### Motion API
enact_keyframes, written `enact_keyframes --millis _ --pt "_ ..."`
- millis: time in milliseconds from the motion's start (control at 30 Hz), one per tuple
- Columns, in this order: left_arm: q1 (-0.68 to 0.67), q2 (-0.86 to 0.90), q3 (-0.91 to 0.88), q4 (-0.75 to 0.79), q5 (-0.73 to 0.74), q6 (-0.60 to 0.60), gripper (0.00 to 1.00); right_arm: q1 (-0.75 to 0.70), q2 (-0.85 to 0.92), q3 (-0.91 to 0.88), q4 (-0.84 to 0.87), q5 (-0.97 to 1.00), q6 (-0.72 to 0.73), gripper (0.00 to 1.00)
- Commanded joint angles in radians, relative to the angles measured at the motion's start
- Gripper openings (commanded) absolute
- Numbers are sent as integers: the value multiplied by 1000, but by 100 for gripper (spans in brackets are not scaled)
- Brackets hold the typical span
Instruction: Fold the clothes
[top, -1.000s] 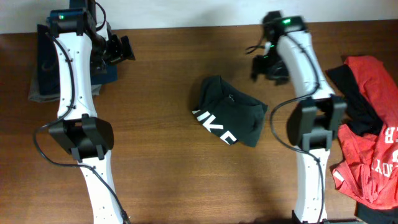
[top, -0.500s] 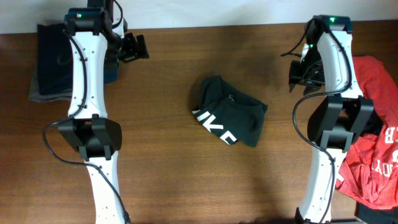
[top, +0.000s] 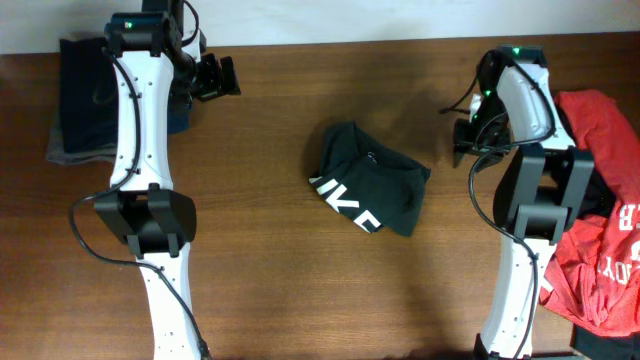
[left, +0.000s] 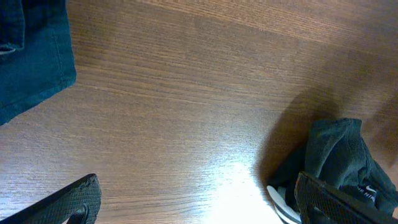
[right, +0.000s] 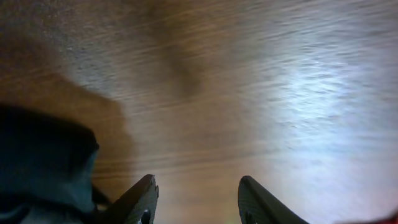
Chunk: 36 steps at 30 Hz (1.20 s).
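Plainly, nearest the arm bases, a crumpled red cotton T-shirt with white letters (top: 600, 250) lies heaped well to the right of the charcoal-black T-shirt with white block letters (top: 368, 178), which sits bunched in a loose lump at the middle of the brown wooden counter (top: 280, 270). Just beyond and to the right of that charcoal shirt hangs the right end effector (top: 465, 140). Its fingers stand partly apart with only bare wood between them, and they grip nothing. Farther back and well to the left of the charcoal shirt, the left end effector (top: 215, 77) is spread wide and empty. A stack of dark blue folded cloth (top: 85, 90) lies farther left again. Neither arm touches the charcoal shirt, so the step in hand looks like an approach for a fresh grasp. The next move likely calls for bringing the fingers down onto a free hem or corner and drawing the lump out flat before any fold.
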Motion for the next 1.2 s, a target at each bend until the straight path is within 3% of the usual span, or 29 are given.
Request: enact_keyframes --millis 0,233,533,600,967,1167 --pt "3 -29 6 6 3 13 99 39 -6 -53 8 -93 -4 47" --pt "3 -29 6 12 3 13 99 147 -6 -177 19 -154 -3 47" --pt "3 -29 6 14 3 13 99 290 -6 -195 104 -161 8 48" --pt "3 -29 6 14 3 13 99 301 -6 -195 152 -159 20 52" --pt "1 -29 5 31 4 18 99 218 -6 -145 351 -257 61 56" --pt "-18 -11 5 26 15 140 99 131 -7 11 326 -347 114 56"
